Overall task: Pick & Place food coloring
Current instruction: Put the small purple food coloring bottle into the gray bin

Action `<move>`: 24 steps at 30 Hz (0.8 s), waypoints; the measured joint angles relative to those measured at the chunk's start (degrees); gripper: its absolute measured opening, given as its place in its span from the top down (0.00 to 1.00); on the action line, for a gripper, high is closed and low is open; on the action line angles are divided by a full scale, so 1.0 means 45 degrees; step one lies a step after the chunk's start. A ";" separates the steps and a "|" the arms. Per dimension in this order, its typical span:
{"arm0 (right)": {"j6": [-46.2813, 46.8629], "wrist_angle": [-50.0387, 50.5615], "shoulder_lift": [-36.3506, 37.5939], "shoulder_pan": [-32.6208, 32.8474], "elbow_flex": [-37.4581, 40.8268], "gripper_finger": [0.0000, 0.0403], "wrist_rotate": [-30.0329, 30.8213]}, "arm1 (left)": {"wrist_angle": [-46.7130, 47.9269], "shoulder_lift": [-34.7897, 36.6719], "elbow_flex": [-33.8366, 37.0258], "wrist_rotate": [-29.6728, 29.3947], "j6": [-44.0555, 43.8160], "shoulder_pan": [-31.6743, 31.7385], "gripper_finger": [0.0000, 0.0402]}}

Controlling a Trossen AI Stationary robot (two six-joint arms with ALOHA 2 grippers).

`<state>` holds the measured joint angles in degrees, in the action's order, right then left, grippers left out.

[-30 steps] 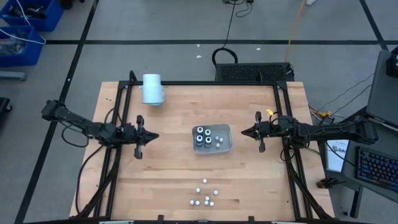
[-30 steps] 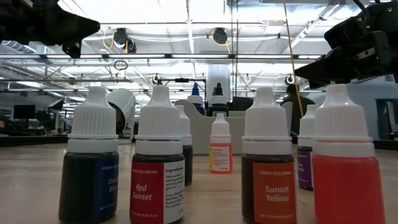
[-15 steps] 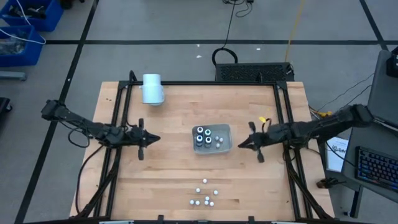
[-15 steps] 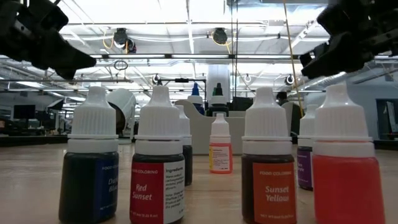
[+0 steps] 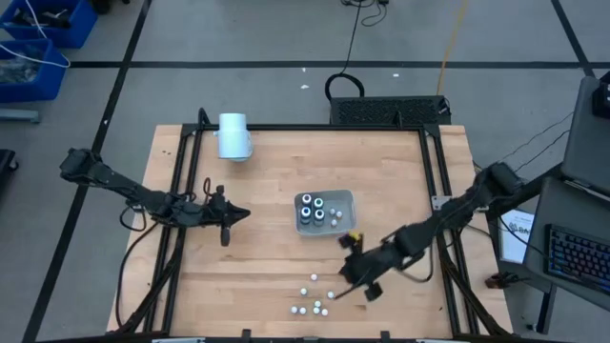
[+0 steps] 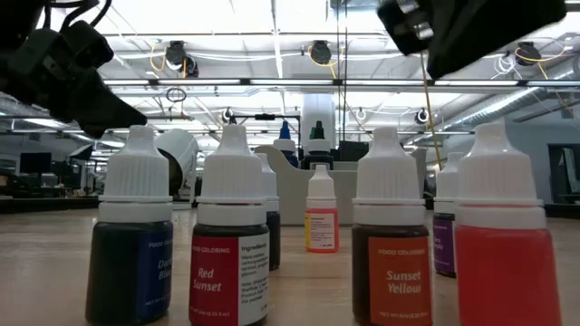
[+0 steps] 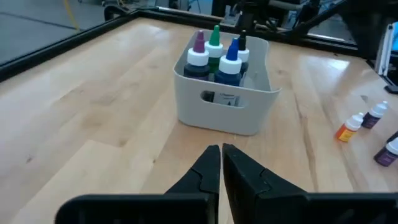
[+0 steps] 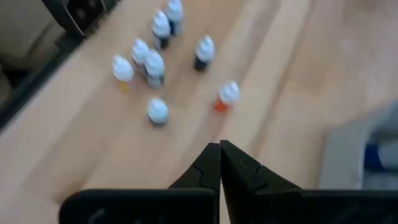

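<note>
Several small white-capped food coloring bottles (image 5: 313,297) stand upright in a loose group on the table near its near edge; they also show in the right wrist view (image 8: 155,53) and in a close row in the low view (image 6: 231,244). A few bigger bottles with coloured tips (image 7: 214,56) stand in the grey tray (image 5: 345,213). My right gripper (image 5: 346,274) is shut and hovers just right of and beyond the loose group (image 8: 219,155). My left gripper (image 5: 244,215) is shut and sits left of the tray (image 7: 219,163).
A pale blue cylinder (image 5: 233,135) lies at the table's far left corner. Black rails (image 5: 186,191) run along the left and right sides of the wooden top. Bare wood lies between the tray and the loose bottles.
My right arm has swung from beside the tray's right side toward the table's near edge and leftward, ending close to the loose bottles and pointing down at them. My left gripper has crept slightly toward the tray and dipped. No bottle has moved.
</note>
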<state>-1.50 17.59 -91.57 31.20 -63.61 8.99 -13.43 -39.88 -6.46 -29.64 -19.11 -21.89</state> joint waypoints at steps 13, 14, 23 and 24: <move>-0.1126 0.0070 -0.3110 0.1016 -0.2851 0.70 -0.0036 | -0.1277 -0.0665 0.0000 0.0356 0.0927 0.0000 0.98; -0.1172 0.0092 -0.3125 0.1016 -0.2851 0.67 -0.0038 | -0.1277 -0.0665 0.0000 0.0356 0.0927 0.0000 0.99; -0.1210 -0.0874 -0.3138 0.0888 -0.1970 0.62 -0.0522 | -0.1275 -0.0665 0.0000 0.0361 0.0941 0.0000 0.91; -0.1201 -0.1122 -0.3138 0.0834 -0.1775 0.62 -0.0878 | -0.1277 -0.0665 0.0000 0.0356 0.0939 0.0000 0.90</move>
<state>-6.90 12.53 -105.69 34.95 -71.60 5.04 -19.18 -42.87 -6.46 -28.03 -14.89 -21.89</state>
